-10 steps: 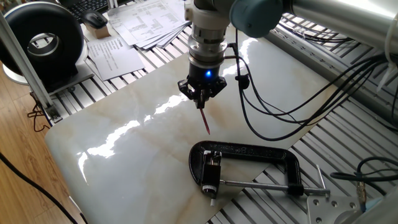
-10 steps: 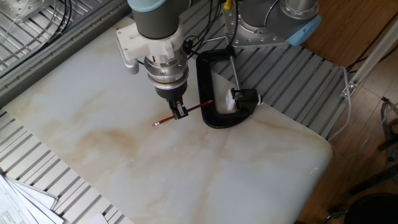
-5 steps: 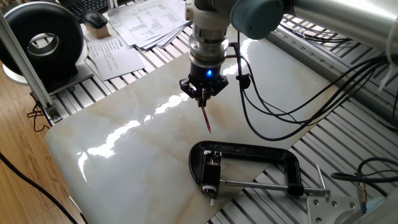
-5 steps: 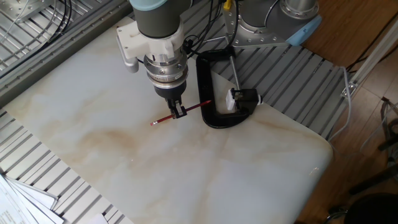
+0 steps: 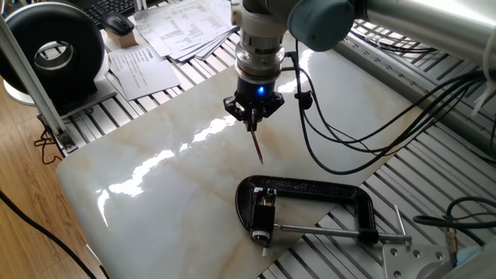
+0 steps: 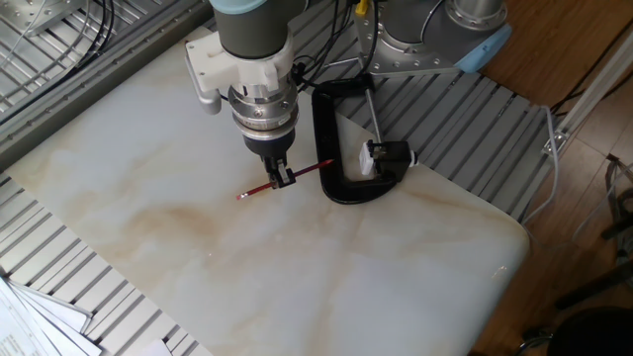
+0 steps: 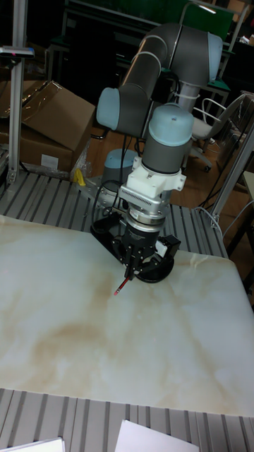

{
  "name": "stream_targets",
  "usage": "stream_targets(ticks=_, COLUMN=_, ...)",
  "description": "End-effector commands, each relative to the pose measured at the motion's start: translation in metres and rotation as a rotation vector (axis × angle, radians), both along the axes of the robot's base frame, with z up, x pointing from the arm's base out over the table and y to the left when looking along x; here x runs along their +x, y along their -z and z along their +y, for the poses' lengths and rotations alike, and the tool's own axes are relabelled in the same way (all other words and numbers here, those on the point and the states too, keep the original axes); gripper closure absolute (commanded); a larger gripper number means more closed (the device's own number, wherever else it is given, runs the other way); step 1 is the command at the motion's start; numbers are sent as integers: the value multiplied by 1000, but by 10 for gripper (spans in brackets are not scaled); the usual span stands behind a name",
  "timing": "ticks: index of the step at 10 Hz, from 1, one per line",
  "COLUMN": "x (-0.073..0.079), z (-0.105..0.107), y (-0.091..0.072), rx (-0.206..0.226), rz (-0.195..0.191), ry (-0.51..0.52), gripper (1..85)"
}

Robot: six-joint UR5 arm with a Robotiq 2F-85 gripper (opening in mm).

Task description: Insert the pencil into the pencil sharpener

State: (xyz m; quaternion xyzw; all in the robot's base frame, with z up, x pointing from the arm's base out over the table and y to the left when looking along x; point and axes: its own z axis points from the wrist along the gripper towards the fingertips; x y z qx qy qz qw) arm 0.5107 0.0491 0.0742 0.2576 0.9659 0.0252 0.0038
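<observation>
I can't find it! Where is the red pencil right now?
The pencil is pinched in the gripper over the marble table, its far end pointing at the black clamp that holds the pencil sharpener.

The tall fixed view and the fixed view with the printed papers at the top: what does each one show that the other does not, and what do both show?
Only the tall fixed view shows cardboard boxes behind the table.

Only the other view shows the papers and a round black device.

Both show the gripper shut on the pencil, held slanted over the marble tabletop.
</observation>
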Motion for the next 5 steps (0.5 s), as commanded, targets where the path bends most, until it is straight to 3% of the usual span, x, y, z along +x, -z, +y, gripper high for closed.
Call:
stream_targets(ticks=1, x=-5, z=4, y=-2, rx=21, rz=22, ry=17, gripper=843)
stream_targets(ticks=4, x=0, z=9, y=-2, rx=40, rz=2, ry=23, gripper=843)
stream_targets(ticks=5, x=3, z=-1, y=-1, rx=1, rz=-9, ry=23, gripper=843)
